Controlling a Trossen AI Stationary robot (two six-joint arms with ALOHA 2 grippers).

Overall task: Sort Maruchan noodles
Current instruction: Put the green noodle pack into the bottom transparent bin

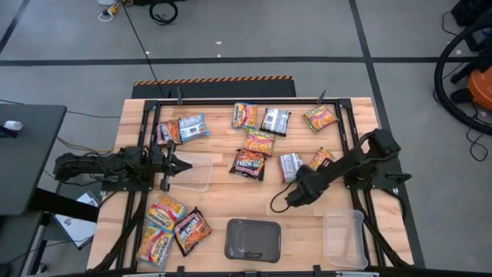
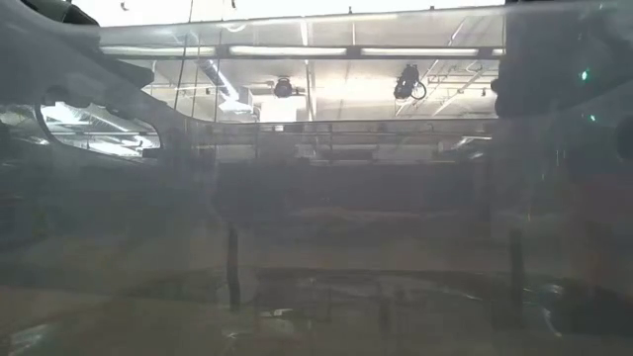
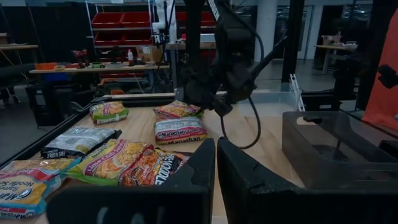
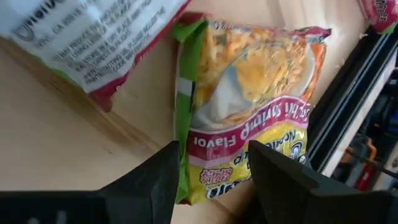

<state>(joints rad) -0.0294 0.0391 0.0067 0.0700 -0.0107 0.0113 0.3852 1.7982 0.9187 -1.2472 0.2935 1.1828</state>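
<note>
Several Maruchan packets lie flat on the wooden table: a middle group [image 1: 260,142], two at the far left [image 1: 181,128] and three at the near left [image 1: 169,227]. My right gripper [image 4: 211,171] is open and points down over a yellow-green and orange shrimp-flavour packet [image 4: 249,106], which also shows in the high view [image 1: 321,158]. Its fingers stand over that packet's end, and I see no touch. My left gripper [image 3: 216,168] is shut and empty, level, at the table's left [image 1: 174,164], next to a clear tub [image 1: 197,171].
A silver-white packet [image 4: 81,37] lies next to the shrimp packet. A grey tray [image 1: 252,239] and a second clear tub [image 1: 344,238] stand at the near edge. A black frame rail [image 1: 350,123] runs along the table's right side. The low view is fogged by clear plastic.
</note>
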